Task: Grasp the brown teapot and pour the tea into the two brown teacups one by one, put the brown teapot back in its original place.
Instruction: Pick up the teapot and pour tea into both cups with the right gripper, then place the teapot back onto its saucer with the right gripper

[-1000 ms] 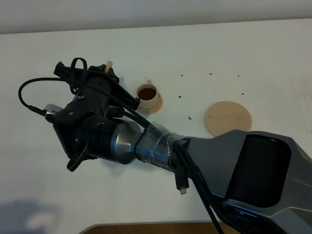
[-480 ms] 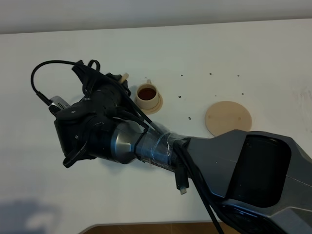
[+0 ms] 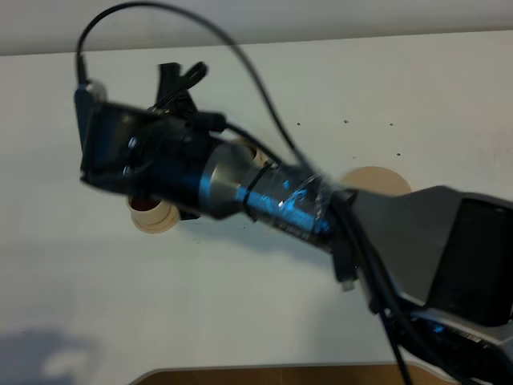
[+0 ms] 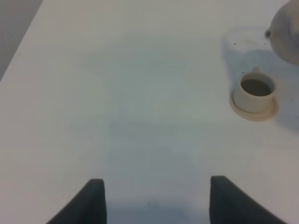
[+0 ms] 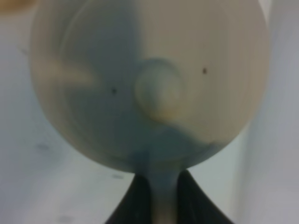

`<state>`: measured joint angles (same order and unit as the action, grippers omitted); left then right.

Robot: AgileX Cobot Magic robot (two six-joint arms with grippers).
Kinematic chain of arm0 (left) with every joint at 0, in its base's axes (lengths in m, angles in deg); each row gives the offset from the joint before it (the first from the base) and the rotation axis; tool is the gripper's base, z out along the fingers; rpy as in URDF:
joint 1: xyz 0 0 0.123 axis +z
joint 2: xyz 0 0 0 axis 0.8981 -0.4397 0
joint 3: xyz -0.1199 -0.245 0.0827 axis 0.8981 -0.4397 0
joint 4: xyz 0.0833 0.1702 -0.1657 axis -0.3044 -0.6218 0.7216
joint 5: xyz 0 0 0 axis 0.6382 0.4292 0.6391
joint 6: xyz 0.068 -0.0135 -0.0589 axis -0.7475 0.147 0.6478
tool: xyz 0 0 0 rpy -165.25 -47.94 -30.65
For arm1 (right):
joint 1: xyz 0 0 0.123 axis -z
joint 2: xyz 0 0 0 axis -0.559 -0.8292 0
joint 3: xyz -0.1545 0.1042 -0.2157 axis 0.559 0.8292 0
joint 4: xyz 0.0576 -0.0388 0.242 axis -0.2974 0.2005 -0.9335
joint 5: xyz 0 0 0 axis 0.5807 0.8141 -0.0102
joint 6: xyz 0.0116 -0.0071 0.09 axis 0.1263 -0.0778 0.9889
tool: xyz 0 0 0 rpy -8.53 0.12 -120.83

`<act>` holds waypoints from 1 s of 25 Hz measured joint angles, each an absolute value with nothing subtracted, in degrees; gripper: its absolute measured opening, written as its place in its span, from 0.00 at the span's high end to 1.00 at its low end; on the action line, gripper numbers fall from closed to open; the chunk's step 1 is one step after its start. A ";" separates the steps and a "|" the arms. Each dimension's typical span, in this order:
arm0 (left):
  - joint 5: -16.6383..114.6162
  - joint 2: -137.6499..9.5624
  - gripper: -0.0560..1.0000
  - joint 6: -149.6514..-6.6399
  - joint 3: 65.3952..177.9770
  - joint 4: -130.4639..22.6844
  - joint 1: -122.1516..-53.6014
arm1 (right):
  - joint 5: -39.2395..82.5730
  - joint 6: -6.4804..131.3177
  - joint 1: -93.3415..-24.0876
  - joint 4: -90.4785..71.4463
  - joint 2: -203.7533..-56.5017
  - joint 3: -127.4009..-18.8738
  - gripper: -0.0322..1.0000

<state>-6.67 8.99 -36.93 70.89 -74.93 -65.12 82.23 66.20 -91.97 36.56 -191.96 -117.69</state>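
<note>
Since a second ago the right arm has swung up and toward the far edge of the surface (image 3: 264, 321), uncovering a teacup on its saucer (image 3: 154, 216) that was hidden beneath it; the other teacup (image 3: 250, 152), plainly visible earlier, now peeks out from behind the wrist. Behind the forearm lies the wide round saucer disc (image 3: 373, 180), partly covered. Seen from the right wrist, the right end effector (image 5: 164, 200) is pressed together on the handle of the brown teapot (image 5: 149, 84), whose knobbed lid fills that view, blurred. The left end effector (image 4: 156, 198) hangs spread above bare surface, well apart from a teacup holding dark tea.
</note>
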 joint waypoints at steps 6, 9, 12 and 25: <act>-6.67 8.99 0.48 -36.93 70.89 -74.93 -65.12 | 82.36 77.07 -89.56 18.79 -189.63 -117.23 0.85; -6.67 8.99 0.48 -36.93 70.89 -74.93 -65.12 | 82.30 79.22 -89.33 14.85 -188.83 -113.67 0.85; -6.67 8.99 0.48 -36.93 70.89 -74.93 -65.12 | 82.51 79.84 -89.33 13.37 -188.30 -109.80 0.85; -6.67 8.99 0.48 -36.93 70.89 -74.93 -65.12 | 82.36 78.27 -88.16 10.93 -186.02 -104.94 0.85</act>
